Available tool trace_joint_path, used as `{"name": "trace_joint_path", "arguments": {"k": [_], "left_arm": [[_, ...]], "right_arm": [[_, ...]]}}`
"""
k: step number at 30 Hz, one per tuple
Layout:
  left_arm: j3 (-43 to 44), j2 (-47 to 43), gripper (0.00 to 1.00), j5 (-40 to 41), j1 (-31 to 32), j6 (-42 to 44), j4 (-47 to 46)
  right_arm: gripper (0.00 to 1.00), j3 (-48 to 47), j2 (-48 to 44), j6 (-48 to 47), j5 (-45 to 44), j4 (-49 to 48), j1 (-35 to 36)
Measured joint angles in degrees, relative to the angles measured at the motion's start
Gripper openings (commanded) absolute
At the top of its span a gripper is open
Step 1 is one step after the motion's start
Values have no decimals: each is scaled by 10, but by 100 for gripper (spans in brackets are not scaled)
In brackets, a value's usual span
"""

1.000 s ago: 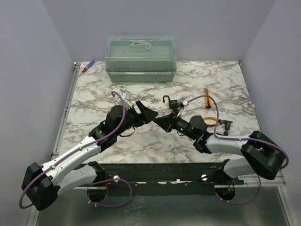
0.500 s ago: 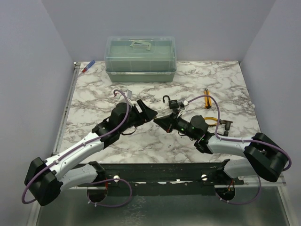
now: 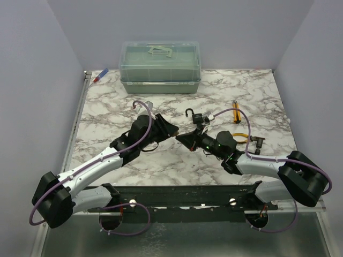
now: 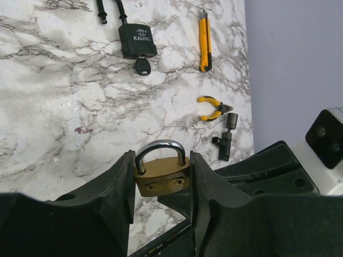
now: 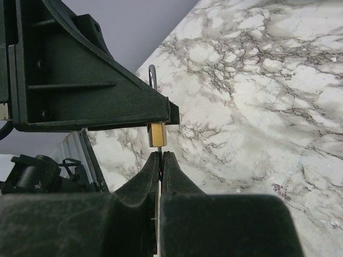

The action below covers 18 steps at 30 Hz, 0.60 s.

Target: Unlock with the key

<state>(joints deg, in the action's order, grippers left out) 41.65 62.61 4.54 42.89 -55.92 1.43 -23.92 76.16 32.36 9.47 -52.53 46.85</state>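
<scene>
Slippage is the worry: the left gripper is clamped on the brass padlock by its narrow edges only; a push from the right gripper, fingers pinched together just beneath it, could twist it loose; the key is held in the right gripper's fingers, at the brass padlock's base.

From my top feed, a clear lidded storage box sits at the marble table's twelve o'clock, with a red-and-blue pen at eleven. Around three o'clock lie a yellow utility knife, yellow-handled pliers and a small black fitting.
</scene>
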Motion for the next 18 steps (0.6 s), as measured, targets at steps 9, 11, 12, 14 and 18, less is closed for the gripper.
{"name": "trace_joint_path", "arguments": {"k": [9, 11, 12, 14, 18], "left_arm": [[-11, 21, 10, 3, 2, -22, -18], [-18, 21, 10, 7, 2, -26, -25], [-22, 21, 9, 9, 2, -30, -27], [-29, 19, 9, 11, 2, -36, -30], [-41, 12, 8, 20, 3, -48, -30]], "right_arm": [[5, -17, 0, -3, -7, 60, -1], [13, -25, 1, -5, -7, 80, -1], [18, -30, 1, -5, -7, 92, -1], [26, -38, 1, -5, -7, 109, -1], [36, -52, 1, -7, -5, 132, -1]]}}
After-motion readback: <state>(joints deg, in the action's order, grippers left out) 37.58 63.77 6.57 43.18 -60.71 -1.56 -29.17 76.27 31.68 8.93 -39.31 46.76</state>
